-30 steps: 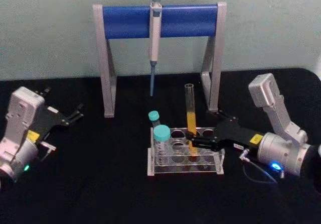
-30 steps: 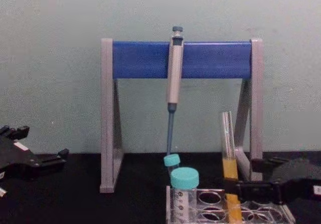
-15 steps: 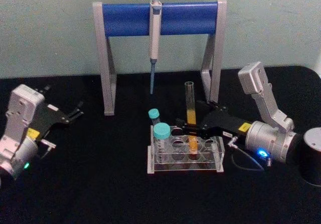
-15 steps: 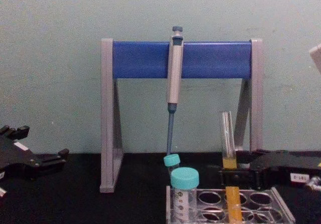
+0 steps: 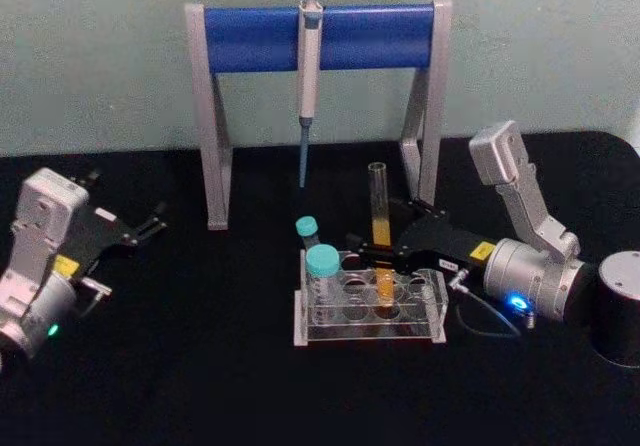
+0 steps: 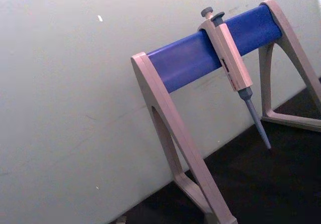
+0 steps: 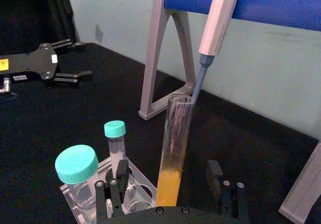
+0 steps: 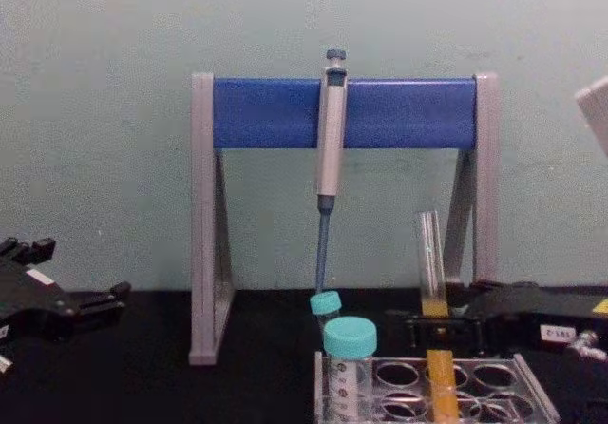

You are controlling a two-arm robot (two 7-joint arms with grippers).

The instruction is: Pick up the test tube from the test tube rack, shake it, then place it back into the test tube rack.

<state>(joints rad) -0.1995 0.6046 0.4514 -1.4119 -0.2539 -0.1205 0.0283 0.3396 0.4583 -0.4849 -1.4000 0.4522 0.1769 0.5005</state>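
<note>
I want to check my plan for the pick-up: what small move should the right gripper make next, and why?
Probably close the right gripper on the tube. Its fingers stand open on either side of the tube, which stands upright in the rack, so nothing is gripped yet. The left gripper sits idle at the left.

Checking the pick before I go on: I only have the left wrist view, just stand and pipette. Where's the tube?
Observer: The tube stands upright in the rack, right of the two capped vials.
Operator: And the right gripper?
Observer: The right gripper is open around the tube, above the rack; its fingers are clear of the glass.
Operator: Left gripper?
Observer: The left gripper is open, far left, apart from the rack.
</note>
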